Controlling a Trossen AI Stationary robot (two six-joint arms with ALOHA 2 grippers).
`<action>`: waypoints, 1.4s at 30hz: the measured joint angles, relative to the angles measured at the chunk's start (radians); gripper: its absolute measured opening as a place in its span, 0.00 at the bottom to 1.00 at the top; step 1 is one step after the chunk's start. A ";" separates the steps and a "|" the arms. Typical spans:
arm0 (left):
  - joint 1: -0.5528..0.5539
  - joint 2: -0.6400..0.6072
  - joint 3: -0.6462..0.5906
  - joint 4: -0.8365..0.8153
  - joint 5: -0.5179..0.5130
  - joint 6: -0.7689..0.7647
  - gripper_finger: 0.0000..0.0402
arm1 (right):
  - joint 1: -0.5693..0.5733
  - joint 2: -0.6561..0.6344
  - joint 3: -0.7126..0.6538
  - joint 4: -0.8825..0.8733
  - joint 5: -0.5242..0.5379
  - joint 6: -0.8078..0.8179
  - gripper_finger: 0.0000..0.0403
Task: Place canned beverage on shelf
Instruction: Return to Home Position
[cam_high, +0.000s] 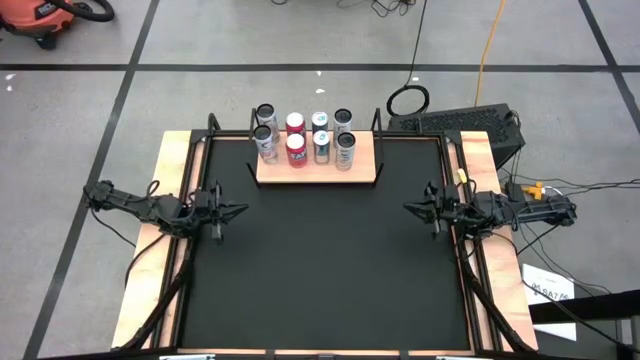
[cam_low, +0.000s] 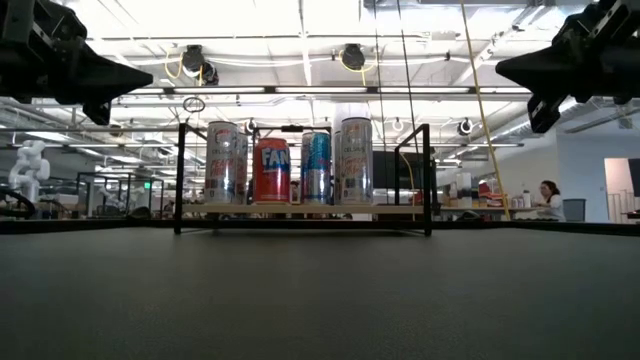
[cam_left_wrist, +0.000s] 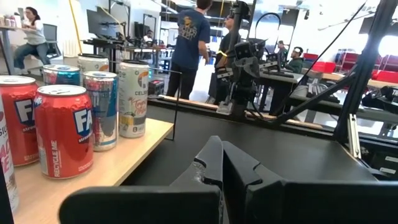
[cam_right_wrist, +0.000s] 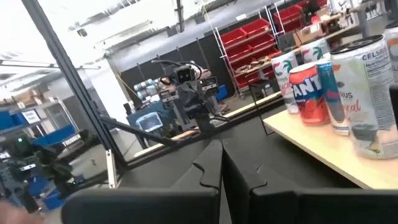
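Wooden shelf (cam_high: 366, 174): sits at the far side of the black mat (cam_high: 320, 270), between the two grippers and farther back than both, touched by neither.
Cans: eight stand upright on the shelf in two rows of four, each kind one behind the other.
Order of cans: a white pair (cam_high: 267, 140) at the end nearest the left gripper, then a red pair (cam_high: 297, 150), a blue-and-silver pair (cam_high: 321, 146), and a second white pair (cam_high: 345, 150) at the end nearest the right gripper.
Left gripper (cam_high: 243, 210): empty, fingers pressed together, held over the mat's left edge with its tip pointing across at the other arm; the shelf lies ahead of it and off to one side.
Right gripper (cam_high: 408, 208): empty, fingers pressed together, held over the mat's right edge, tip facing the left gripper.
Height: from bench level both grippers hang well above the mat, about level with the can tops or higher.
Bench (cam_high: 170, 170): pale wood shows along both sides of the mat, under each arm.
Background: people (cam_left_wrist: 189, 43) stand among workstations behind the bench.
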 joint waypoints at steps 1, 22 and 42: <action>0.000 0.000 0.000 0.000 0.000 0.000 0.00 | 0.000 0.000 0.000 0.000 0.000 0.004 0.00; 0.000 0.000 -0.001 -0.001 0.000 0.001 0.00 | 0.000 0.000 -0.001 0.000 0.001 -0.013 0.00; 0.000 0.000 -0.002 -0.002 0.000 0.000 0.00 | 0.000 0.000 -0.001 0.000 0.001 -0.013 0.00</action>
